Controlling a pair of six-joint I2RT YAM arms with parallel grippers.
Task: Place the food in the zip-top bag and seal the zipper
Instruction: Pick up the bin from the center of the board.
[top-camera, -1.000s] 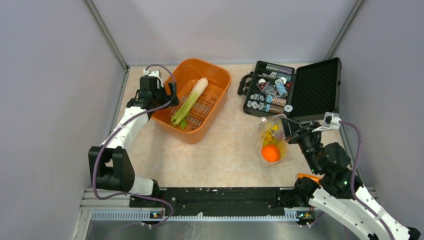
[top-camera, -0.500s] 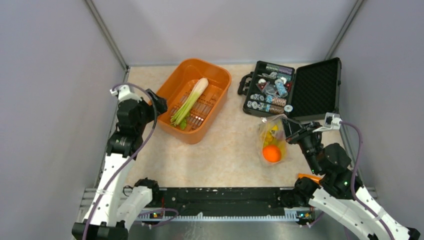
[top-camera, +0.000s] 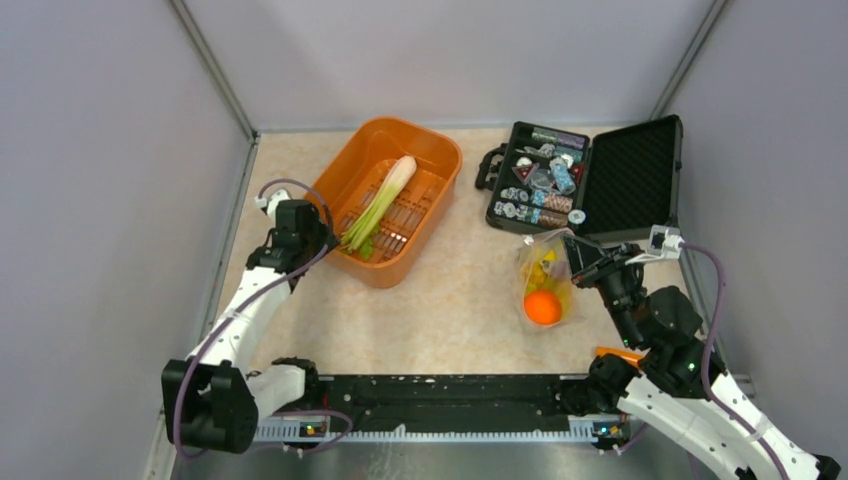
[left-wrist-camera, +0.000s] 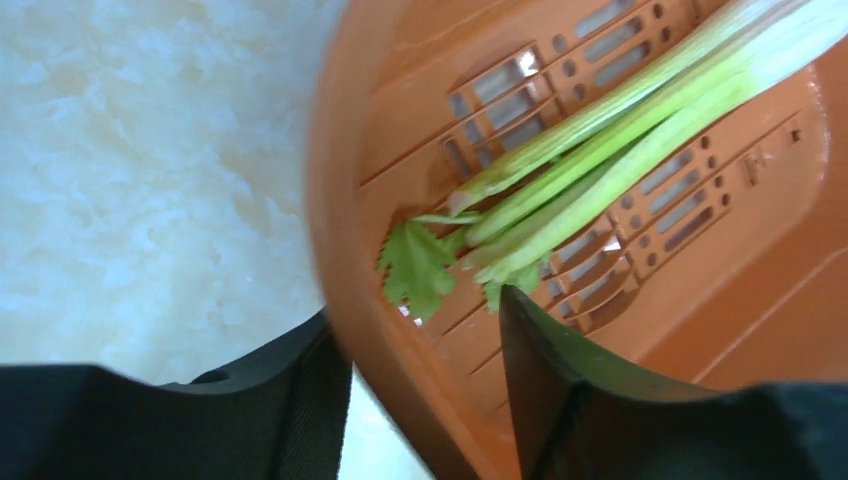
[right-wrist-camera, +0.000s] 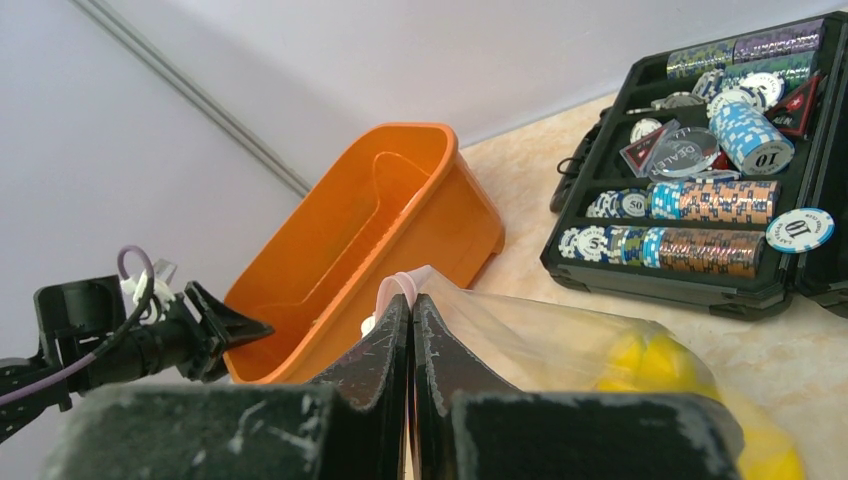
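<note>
My left gripper (left-wrist-camera: 418, 320), jaws apart astride the basket (left-wrist-camera: 345, 150) wall, is about to grip it; right gripper (right-wrist-camera: 410, 305) apparently pinches the bag (right-wrist-camera: 540, 325).

My left wrist feed cuts the long green leafy stalks (left-wrist-camera: 620, 140) off at the top-right edge. Behind the right gripper (right-wrist-camera: 411, 310), much of the crinkly clear plastic bag (right-wrist-camera: 540, 330) is hidden; its yellow contents blur.

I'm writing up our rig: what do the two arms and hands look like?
Both the left arm and right arm have white link shells, black joints and a purple cable looping alongside. The left hand has two tapered black fingers; the right hand has black fingers scuffed with whitish flecks. No markings are readable.
</note>
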